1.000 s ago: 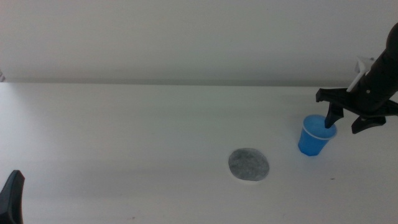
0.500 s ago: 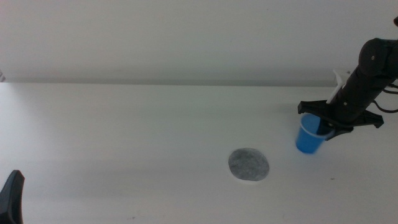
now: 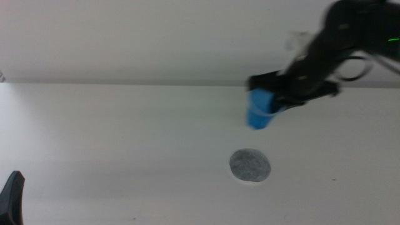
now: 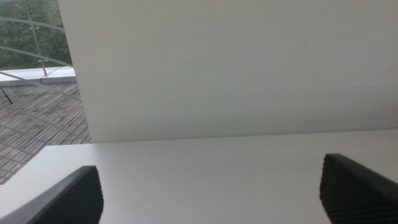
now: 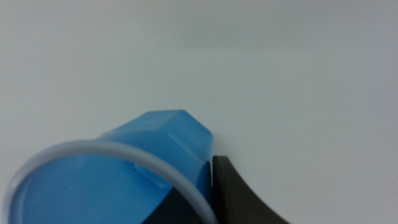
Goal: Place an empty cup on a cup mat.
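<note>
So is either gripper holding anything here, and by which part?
The right gripper holds the cup by its rim, one jaw inside and one outside, lifted off the table. The left gripper holds nothing.

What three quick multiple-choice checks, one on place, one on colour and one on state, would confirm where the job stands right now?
1. Where is the cup?
A. standing on the cup mat
B. in the air beyond the cup mat, held by the right gripper
C. beside the left gripper

2. What colour is the cup mat?
A. mottled grey
B. red
C. bright blue

3. What is the left gripper doing?
A. gripping the cup
B. pressing on the cup mat
C. waiting open at the near left table edge

Answers: 1 B, the right gripper carries the cup clear of the table; 2 A, a grey disc; 3 C, its wrist view shows jaws apart, nothing between.
</note>
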